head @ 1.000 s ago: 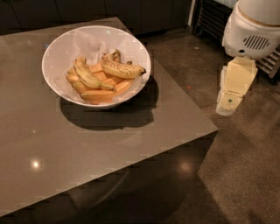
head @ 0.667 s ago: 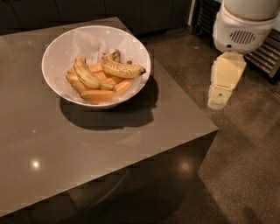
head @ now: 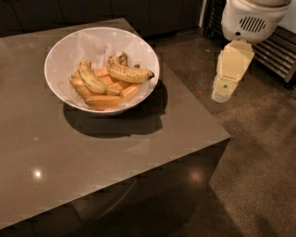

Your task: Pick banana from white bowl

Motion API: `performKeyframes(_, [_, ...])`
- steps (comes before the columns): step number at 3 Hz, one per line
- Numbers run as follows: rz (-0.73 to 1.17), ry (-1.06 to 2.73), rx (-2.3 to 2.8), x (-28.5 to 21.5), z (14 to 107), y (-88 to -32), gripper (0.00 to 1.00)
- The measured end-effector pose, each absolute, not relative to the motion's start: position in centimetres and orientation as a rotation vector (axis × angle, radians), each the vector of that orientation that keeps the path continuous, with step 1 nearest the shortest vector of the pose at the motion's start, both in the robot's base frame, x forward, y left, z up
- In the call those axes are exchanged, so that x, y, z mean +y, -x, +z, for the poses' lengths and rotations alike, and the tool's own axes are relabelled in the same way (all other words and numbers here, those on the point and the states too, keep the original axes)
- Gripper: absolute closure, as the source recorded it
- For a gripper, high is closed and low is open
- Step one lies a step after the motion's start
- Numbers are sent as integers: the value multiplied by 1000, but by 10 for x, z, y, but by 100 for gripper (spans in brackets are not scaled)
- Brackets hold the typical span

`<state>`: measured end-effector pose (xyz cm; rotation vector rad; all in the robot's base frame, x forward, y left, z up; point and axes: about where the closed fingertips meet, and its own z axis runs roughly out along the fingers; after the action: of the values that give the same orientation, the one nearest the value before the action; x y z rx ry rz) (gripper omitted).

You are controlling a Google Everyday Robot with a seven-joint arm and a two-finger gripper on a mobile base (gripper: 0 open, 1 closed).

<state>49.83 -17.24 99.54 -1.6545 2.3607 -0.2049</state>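
One table [head: 92, 157] fills the near and left part of the view, a grey-brown glossy top with a small light glint [head: 37, 174] at about 8 o'clock from frame centre. Its near right corner points to 4 o'clock, and past that we see speckled floor [head: 259, 152]. Farther in, at 11 o'clock from centre, the white bowl [head: 60, 51] sits on the table and throws a dark shadow [head: 120, 122] toward 5 o'clock. Inside the bowl lie several bananas. The smooth orange-yellow pieces [head: 104, 99] lie low at the 6 o'clock side, with a paler curved banana [head: 92, 79] resting on them. The banana [head: 127, 73], brown-freckled, lies on top of the pile, its dark tip pointing to 3 o'clock near the bowl's rim. The gripper [head: 223, 91], cream-coloured, hangs at 3 o'clock from the bowl, well apart from it, off the table and over the floor, pointing down. We cannot tell whether it is wide or narrow, and it holds nothing we can see. Above it, at 1 o'clock, is the white arm housing [head: 249, 18]. Dark cabinets [head: 115, 9] run along the far edge, with a slatted grille [head: 277, 51] at 2 o'clock.
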Motion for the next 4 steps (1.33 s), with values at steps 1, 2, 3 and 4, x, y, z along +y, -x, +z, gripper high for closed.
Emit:
performKeyframes(1, [-173, 1651, 2328, -154, 1013, -525, 0])
performKeyframes(2, [-153, 1693, 2265, -128, 1023, -548, 0])
performKeyframes(3, [-148, 1656, 2239, -123, 1024, -555, 0])
performKeyframes(4, [-118, 1619, 2257, -111, 1018, -561, 0])
